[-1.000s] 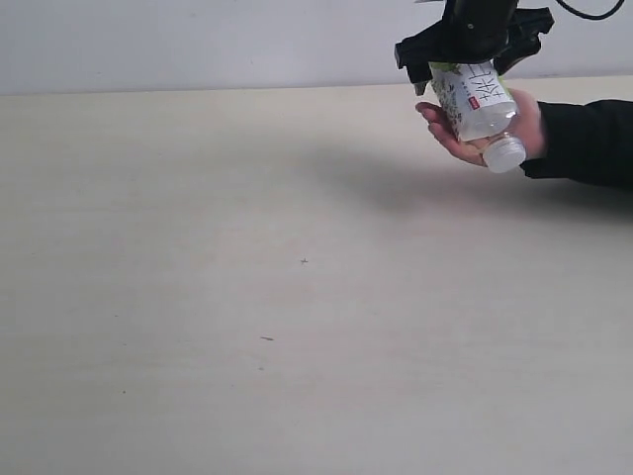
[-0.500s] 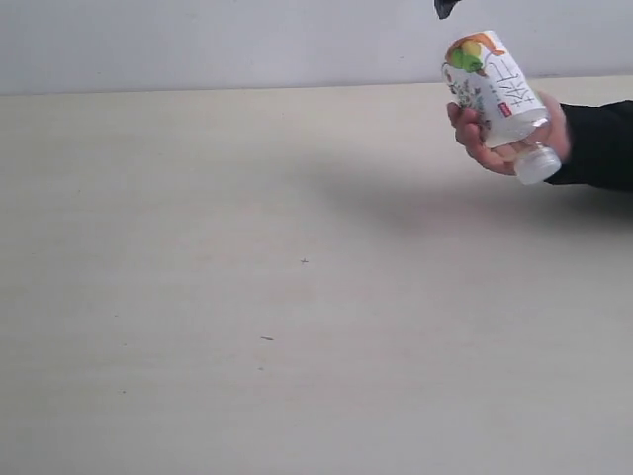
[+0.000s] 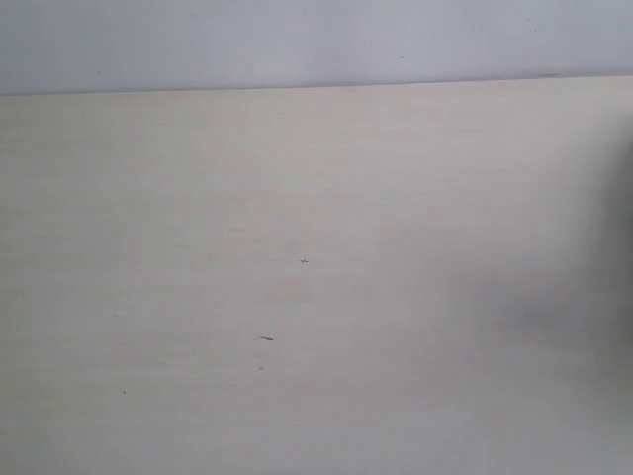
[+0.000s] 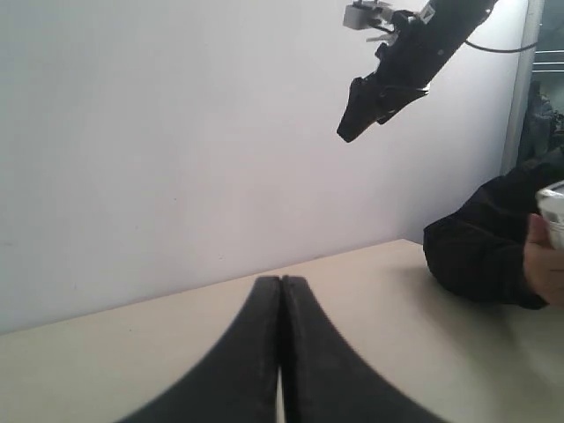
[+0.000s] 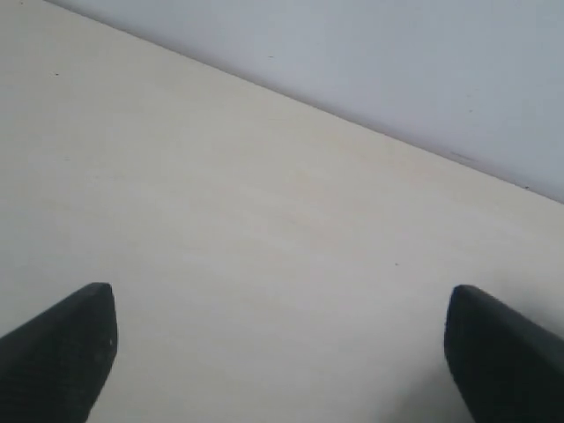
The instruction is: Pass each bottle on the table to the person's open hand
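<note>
The table (image 3: 297,198) lies bare in the exterior view, where no bottle, hand or gripper shows. In the left wrist view my left gripper (image 4: 280,282) is shut with nothing in it, high over the table (image 4: 379,291). At that view's edge, the person's hand (image 4: 545,269) in a black sleeve (image 4: 480,256) holds a bottle, of which only a white bit (image 4: 553,207) shows. My right gripper (image 4: 357,123) hangs high in the air beyond. In the right wrist view, my right gripper (image 5: 278,304) is wide open and empty above the table (image 5: 264,220).
A pale wall (image 3: 297,40) runs along the table's far edge. A soft dark shadow (image 3: 593,297) falls on the table's right side. A few tiny dark specks (image 3: 304,261) mark the tabletop.
The right gripper let go of the pear-label bottle into the person's hand and rose out of the exterior view. The hand then withdrew to the right with the bottle, out of that view.
</note>
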Controlling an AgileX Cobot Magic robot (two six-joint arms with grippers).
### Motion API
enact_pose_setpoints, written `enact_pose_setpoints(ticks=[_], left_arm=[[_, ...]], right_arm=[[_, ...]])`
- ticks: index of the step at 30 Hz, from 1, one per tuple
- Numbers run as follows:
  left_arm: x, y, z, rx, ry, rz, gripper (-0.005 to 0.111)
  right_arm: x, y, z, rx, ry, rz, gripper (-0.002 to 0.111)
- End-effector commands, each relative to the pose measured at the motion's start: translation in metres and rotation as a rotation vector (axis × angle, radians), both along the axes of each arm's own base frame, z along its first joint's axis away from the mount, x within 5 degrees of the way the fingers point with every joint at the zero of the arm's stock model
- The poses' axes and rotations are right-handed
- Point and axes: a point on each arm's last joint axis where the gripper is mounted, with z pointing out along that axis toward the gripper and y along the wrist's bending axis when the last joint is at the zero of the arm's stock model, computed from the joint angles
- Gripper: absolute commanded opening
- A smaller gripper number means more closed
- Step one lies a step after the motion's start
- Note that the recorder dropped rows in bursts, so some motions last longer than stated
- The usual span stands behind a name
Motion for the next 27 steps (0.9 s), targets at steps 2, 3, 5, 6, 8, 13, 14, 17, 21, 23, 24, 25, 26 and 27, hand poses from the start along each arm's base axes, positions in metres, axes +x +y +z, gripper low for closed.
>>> enact_pose_setpoints(ticks=[2, 3, 5, 6, 8, 13, 14, 17, 21, 23, 24, 25, 26, 27], left_arm=[[0.0, 0.001, 0.0, -0.013, -0.004, 0.007, 0.0], [0.0, 0.001, 0.0, -0.013, -0.004, 0.007, 0.0], [0.0, 0.001, 0.0, -0.013, -0.004, 0.007, 0.0], [0.0, 0.001, 0.0, -0.013, -0.004, 0.007, 0.0], [0.0, 0.001, 0.0, -0.013, -0.004, 0.007, 0.0], [0.0, 0.001, 0.0, -0.013, -0.004, 0.007, 0.0], [0.0, 0.001, 0.0, -0.013, -0.004, 0.007, 0.0], [0.0, 0.001, 0.0, -0.013, -0.004, 0.007, 0.0], [0.0, 0.001, 0.0, -0.013, -0.004, 0.007, 0.0], [0.0, 0.001, 0.0, -0.013, -0.004, 0.007, 0.0], [0.0, 0.001, 0.0, -0.013, -0.004, 0.007, 0.0], [0.0, 0.001, 0.0, -0.013, -0.004, 0.007, 0.0], [0.0, 0.001, 0.0, -0.013, -0.004, 0.007, 0.0], [0.0, 0.001, 0.0, -0.013, -0.004, 0.007, 0.0]], right_arm=[[-0.016, 0.0, 0.021, 0.051, -0.02, 0.083, 0.095], [-0.019, 0.001, 0.024, 0.063, -0.02, 0.103, 0.095], [-0.023, 0.004, 0.027, 0.098, -0.009, 0.135, 0.095], [-0.025, 0.005, 0.028, 0.119, 0.002, 0.147, 0.095], [-0.028, 0.009, 0.029, 0.16, 0.022, 0.172, 0.094], [-0.033, 0.017, 0.03, 0.211, 0.036, 0.266, 0.079], [-0.033, 0.017, 0.03, 0.214, 0.041, 0.272, 0.076], [-0.034, 0.018, 0.03, 0.219, 0.042, 0.273, 0.06], [-0.034, 0.018, 0.03, 0.221, 0.043, 0.274, 0.031], [-0.035, 0.019, 0.03, 0.238, 0.053, 0.279, 0.013], [-0.036, 0.021, 0.031, 0.256, 0.06, 0.284, 0.003], [-0.036, 0.022, 0.031, 0.27, 0.068, 0.289, 0.0], [-0.037, 0.023, 0.031, 0.282, 0.074, 0.295, 0.0], [-0.039, 0.024, 0.032, 0.293, 0.077, 0.305, 0.0]])
